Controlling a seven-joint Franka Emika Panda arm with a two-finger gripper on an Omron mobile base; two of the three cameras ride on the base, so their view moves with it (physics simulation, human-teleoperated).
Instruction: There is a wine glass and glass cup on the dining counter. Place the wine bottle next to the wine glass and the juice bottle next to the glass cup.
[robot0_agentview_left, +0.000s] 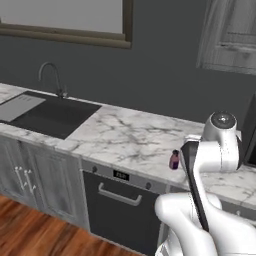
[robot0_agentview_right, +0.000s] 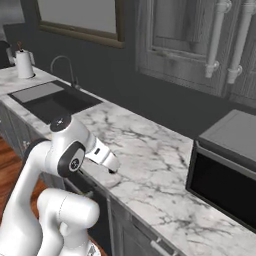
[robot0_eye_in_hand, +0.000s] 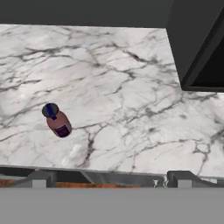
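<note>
Gripper (robot0_eye_in_hand: 109, 177) nearest the lens in the hand view: two dark fingertips at the bottom, set wide apart, nothing between them. Jaws fully spread, empty.

Beyond the tips, the front edge of the marble worktop (robot0_eye_in_hand: 131, 87) runs across the view. This is the wall-side top with the sink, not the dining counter.

Juice bottle (robot0_eye_in_hand: 57, 120): small, reddish-pink, dark blue cap. Stands upright on the worktop, close to its front edge. In the hand view it lies left of the gripper's centre line and a little ahead of the tips, apart from them, no contact. Camera looks down on the cap, so its long axis runs vertical, roughly along the line of sight. From the left base view the same bottle (robot0_agentview_left: 174, 160) shows just beside the arm's dark forearm link, near the front edge above the dishwasher (robot0_agentview_left: 122, 210).

Judgement: the hand needs a sideways shift toward the bottle before descent, so the open jaws straddle the body below the cap. One arm only, so no choice of side.

Farther back: a dark microwave (robot0_eye_in_hand: 197, 43) at the right, well apart from the bottle. Sink (robot0_agentview_left: 50, 115) far along the worktop to the left.
</note>
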